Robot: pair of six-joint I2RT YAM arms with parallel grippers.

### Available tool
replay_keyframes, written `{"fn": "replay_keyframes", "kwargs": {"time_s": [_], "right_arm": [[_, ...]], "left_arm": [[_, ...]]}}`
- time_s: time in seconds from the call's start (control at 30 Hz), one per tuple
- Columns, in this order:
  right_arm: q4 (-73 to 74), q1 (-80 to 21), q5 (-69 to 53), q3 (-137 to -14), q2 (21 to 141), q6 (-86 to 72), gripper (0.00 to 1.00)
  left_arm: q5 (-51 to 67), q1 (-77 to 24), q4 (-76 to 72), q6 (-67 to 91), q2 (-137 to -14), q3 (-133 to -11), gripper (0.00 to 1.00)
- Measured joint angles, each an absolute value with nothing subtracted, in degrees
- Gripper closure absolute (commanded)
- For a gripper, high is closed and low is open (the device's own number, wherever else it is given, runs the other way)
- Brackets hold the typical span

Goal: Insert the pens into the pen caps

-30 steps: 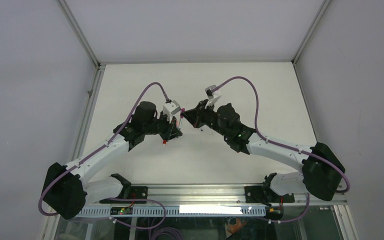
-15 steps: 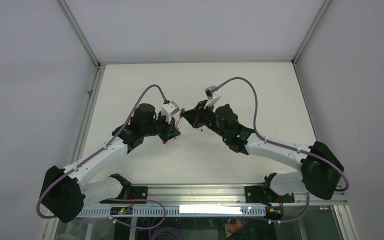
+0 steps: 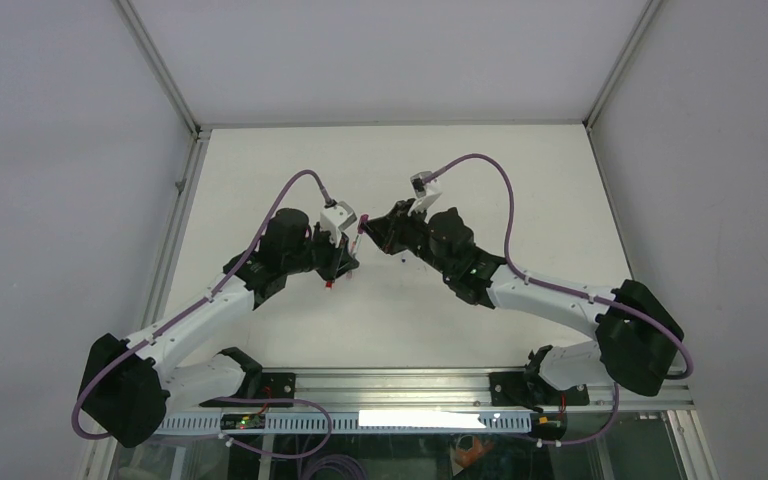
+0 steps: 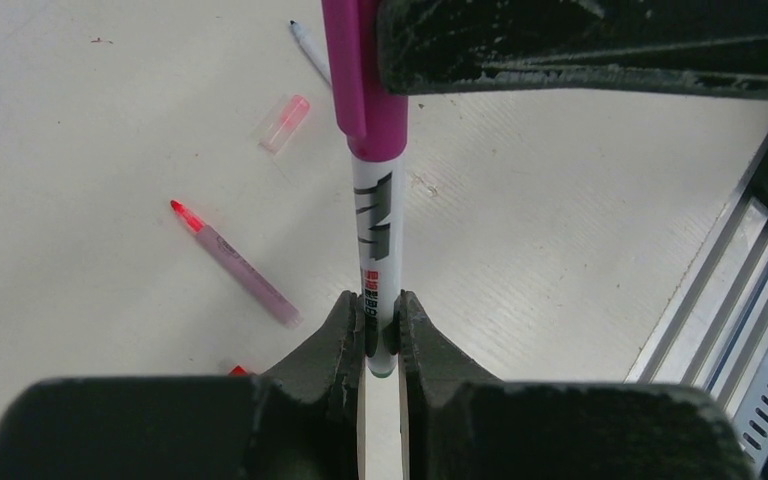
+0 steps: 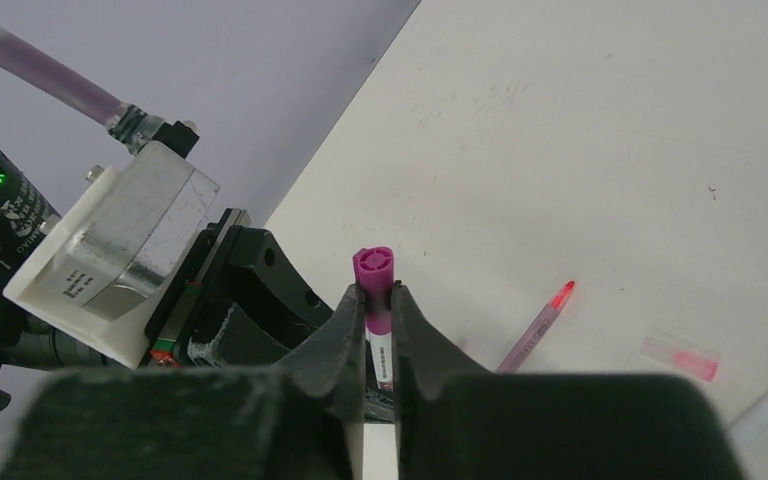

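In the left wrist view a white pen point(image 4: 375, 235) with black print stands upright, and my left gripper point(image 4: 380, 315) is shut on its lower end. Its upper end sits inside a magenta pen cap point(image 4: 365, 90). My right gripper point(image 5: 381, 295) is shut on that magenta cap point(image 5: 373, 272), with the white barrel point(image 5: 383, 358) running down between its fingers. From above, the two grippers meet over mid-table, left gripper point(image 3: 348, 256) and right gripper point(image 3: 374, 229). A pale pink pen point(image 4: 235, 262) with a red tip and a pale pink cap point(image 4: 285, 122) lie apart on the table.
Another slim pen with a dark blue tip point(image 4: 310, 52) lies farther off. A small red piece point(image 3: 330, 284) lies just below the left gripper. The metal rail point(image 4: 750, 300) runs along the table's near edge. The pink pen point(image 5: 535, 330) and pink cap point(image 5: 680, 357) lie on the near side of my right gripper.
Both arms have drifted slightly left together, still joined at the pen and cap. The left grip is unchanged; the right has opened slightly.
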State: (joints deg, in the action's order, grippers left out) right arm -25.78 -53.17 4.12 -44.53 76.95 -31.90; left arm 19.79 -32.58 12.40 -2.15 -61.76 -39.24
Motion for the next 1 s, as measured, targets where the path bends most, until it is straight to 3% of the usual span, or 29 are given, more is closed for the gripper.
{"fn": "replay_keyframes", "kwargs": {"time_s": [0.1, 0.2, 0.5, 1.0], "right_arm": [[-25.5, -52.84, 3.6, -44.91, 77.25, -32.47, 0.61], [-21.19, -52.84, 1.87, -44.84, 78.52, -32.91, 0.5], [-17.87, -49.19, 1.65, -44.56, 79.15, -32.71, 0.28], [-31.35, -46.52, -6.24, -31.94, 64.27, -26.09, 0.23]], "left_arm": [[19.81, -32.56, 11.22, -2.13, -62.06, -39.24, 1.0], [19.86, -32.51, 4.34, -2.2, -62.19, -39.66, 1.0], [21.32, -32.16, 0.84, -1.96, -62.35, -39.88, 1.0], [25.15, -32.18, -2.35, -1.43, -65.58, -42.35, 1.0]]}}
